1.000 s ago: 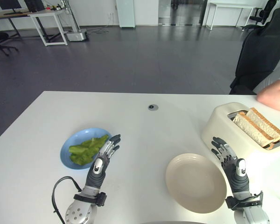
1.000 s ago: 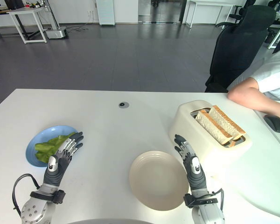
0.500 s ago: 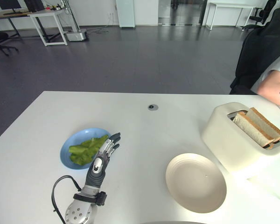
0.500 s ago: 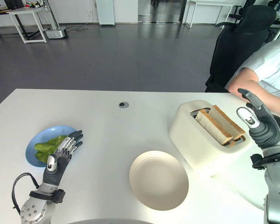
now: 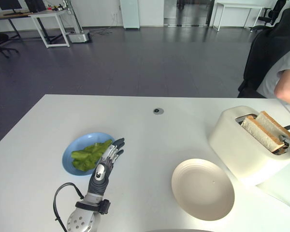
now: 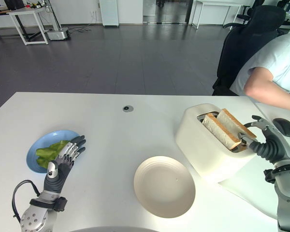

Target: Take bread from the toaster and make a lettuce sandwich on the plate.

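A white toaster (image 6: 210, 147) stands at the right of the table with two bread slices (image 6: 221, 131) upright in its slots. My right hand (image 6: 265, 145) is at the toaster's right end, its fingers (image 6: 248, 141) spread on either side of the end of the outer slice (image 6: 236, 125); I cannot tell if they touch it. An empty cream plate (image 6: 164, 186) lies in front of the toaster. At the left, green lettuce (image 5: 89, 154) sits on a blue plate (image 5: 69, 155). My left hand (image 5: 103, 168) rests open on the table, fingertips at that plate's right rim.
A small round disc (image 5: 158, 111) is set into the table near its far edge. A dark computer mouse (image 6: 283, 127) lies to the right of the toaster. A black office chair (image 6: 246, 43) stands behind the table's right corner.
My right hand went from beside the cream plate up to the right, then came down to the toaster's right end at the bread. My left hand has barely moved.
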Motion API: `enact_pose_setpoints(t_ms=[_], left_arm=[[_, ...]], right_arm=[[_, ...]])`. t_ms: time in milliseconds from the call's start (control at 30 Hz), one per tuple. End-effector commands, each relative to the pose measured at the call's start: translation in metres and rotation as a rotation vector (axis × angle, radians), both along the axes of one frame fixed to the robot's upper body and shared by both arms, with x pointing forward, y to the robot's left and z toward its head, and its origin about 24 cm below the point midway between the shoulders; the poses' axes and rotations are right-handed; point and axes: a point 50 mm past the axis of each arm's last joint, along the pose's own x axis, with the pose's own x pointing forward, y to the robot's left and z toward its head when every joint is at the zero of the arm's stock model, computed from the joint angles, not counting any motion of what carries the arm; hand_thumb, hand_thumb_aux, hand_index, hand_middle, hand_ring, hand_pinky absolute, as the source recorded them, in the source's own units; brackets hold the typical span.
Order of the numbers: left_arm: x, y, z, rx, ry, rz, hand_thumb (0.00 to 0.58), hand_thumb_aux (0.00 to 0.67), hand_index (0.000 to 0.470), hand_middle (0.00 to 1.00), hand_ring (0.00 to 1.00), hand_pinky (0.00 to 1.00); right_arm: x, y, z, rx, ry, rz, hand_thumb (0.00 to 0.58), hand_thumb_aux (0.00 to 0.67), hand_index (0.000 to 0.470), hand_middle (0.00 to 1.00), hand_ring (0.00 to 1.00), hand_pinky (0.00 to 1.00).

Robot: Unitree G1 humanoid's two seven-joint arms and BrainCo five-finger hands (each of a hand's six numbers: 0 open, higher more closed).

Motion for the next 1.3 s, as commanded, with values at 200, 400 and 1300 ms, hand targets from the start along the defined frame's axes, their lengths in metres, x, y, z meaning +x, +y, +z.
enact_pose_setpoints(t_ms=[200,400,1300], left_arm=[[-0.001,0.000,0.002,0.002,0.003,-0.002,0.000,0.000,0.000,0.00,0.00,0.00],[-0.002,0.000,0.001,0.003,0.003,0.000,0.000,0.000,0.000,0.00,0.00,0.00],[0.002,0.000,0.004,0.007,-0.012,-0.007,0.000,0.000,0.000,0.00,0.00,0.00]], right_arm=[[0.000,0.012,-0.006,-0.017,-0.007,0.035,0.580,0.670,0.470,0.00,0.00,0.00],[0.002,0.015,0.013,-0.049,-0.148,0.039,0.580,0.670,0.470,0.00,0.00,0.00],[-0.032,0.128,-0.003,0.741,0.398,0.606,0.580,0.670,0.470,0.00,0.00,0.00]])
